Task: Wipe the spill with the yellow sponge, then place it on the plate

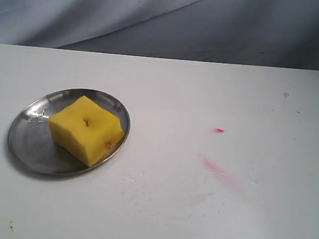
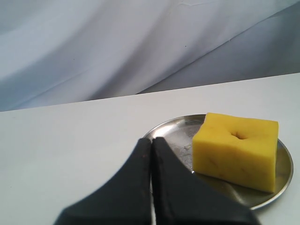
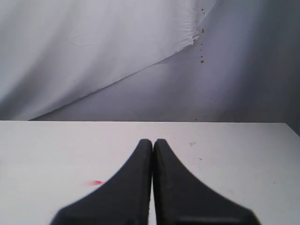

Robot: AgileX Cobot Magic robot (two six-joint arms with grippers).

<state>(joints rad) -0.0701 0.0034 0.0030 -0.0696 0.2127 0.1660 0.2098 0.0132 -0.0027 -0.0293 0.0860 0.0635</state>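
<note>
I see yellow sponge [image 1: 87, 130] sitting on plate [image 1: 28, 141], white tabletop [image 1: 207, 84] underneath. My left hand [image 2: 151, 139] near plate, pressed fully together (right hand [image 3: 153, 140] likewise, near pink smear [image 3: 96, 182]).

The plate [image 1: 29, 141] is shiny, scuffed metal. The yellow sponge [image 1: 86, 130] on it is matt, pitted foam.

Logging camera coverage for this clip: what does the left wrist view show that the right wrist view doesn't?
Only the left wrist view: the yellow sponge sitting on the plate, and the left end effector. Only the right wrist view: a small red mark on the white table, and the right end effector. Both: a shut, empty end effector, the same table surface, and the draped grey backdrop.
</note>
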